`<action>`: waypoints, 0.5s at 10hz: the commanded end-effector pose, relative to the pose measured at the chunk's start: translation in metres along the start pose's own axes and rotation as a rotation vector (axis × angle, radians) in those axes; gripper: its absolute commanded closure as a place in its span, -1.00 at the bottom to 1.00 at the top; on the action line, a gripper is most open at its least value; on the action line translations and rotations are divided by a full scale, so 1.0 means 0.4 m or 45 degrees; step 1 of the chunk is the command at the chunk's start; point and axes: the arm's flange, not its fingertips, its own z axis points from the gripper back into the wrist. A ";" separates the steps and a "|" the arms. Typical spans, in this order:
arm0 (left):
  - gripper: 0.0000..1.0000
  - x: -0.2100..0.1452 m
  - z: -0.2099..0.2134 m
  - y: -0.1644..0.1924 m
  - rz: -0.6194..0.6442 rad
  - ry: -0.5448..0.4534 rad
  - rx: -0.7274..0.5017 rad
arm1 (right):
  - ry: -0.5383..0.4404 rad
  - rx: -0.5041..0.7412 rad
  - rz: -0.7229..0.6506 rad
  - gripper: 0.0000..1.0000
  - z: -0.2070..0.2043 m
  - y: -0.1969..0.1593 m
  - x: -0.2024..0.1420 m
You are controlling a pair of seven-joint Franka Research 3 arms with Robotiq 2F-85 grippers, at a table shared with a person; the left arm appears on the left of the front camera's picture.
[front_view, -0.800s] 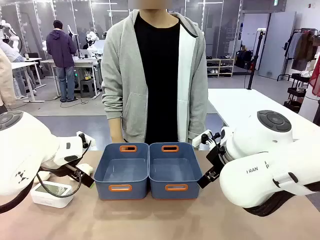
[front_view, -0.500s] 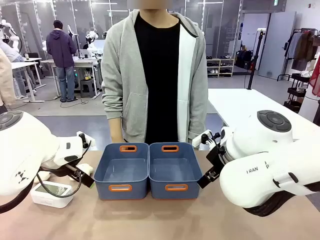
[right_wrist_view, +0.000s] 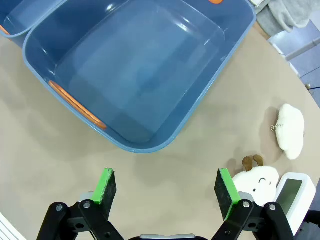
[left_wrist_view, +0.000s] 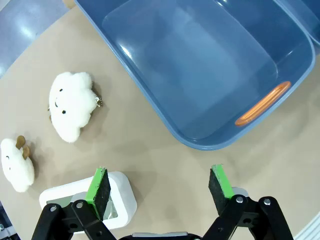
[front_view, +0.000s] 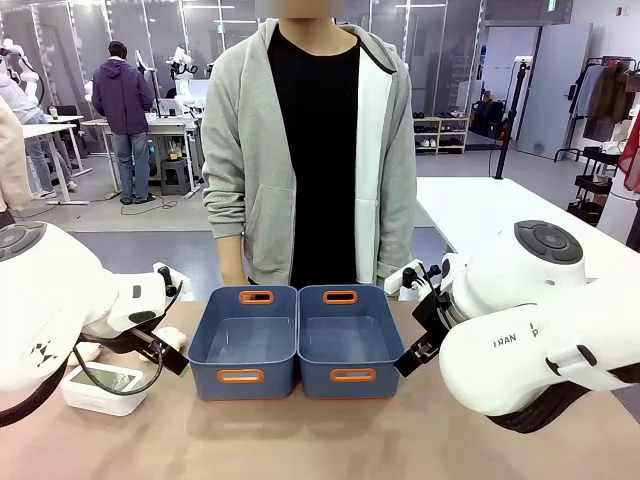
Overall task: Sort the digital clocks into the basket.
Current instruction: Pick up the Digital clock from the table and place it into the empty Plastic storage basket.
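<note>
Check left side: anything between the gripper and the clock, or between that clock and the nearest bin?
Nothing visible. The open left gripper hangs right over the clock, one finger overlapping its end. Bare table lies between clock and bin; two plush toys sit off to one side.

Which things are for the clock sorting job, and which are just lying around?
For the job: left clock, right clock, left bin, right bin; which bin, I cannot tell.
Just lying about: cloud toy, small toy, oval toy, smiley toy.
</note>
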 end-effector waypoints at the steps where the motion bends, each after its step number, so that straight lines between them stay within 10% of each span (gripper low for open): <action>1: -1.00 0.000 0.000 0.001 0.001 0.000 0.000 | 0.000 0.001 -0.003 -1.00 0.000 0.000 0.000; 5: -1.00 0.054 0.116 0.056 0.027 -0.072 -0.179 | -0.065 0.185 -0.110 -1.00 0.121 -0.058 0.090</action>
